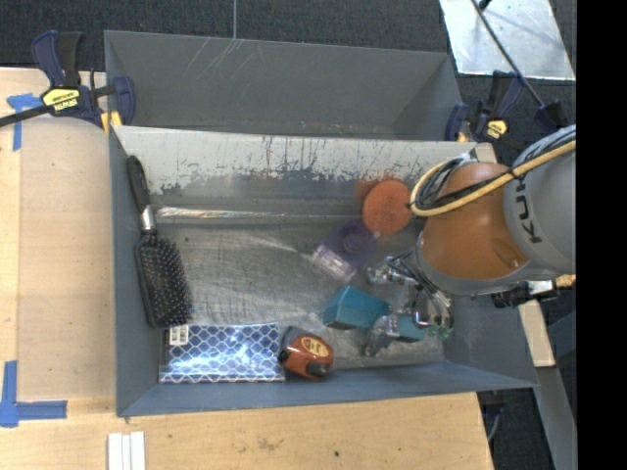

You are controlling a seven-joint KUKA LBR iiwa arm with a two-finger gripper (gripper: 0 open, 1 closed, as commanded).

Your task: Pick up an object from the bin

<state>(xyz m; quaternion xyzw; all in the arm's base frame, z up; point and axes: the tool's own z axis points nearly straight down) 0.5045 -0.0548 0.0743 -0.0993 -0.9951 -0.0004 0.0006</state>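
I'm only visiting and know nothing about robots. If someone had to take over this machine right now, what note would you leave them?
Gripper: low in the bin's front right corner, right beside a teal block. I cannot tell whether it grips anything.
Things: an orange ball by the back wall, a pale purple clear piece mid-bin, an orange-and-black tape measure at the front, a blue patterned packet front left and a black hairbrush along the left wall.
Done: the arm is down in the bin.
Left: secure one thing, probably the teal block, and lift it out.
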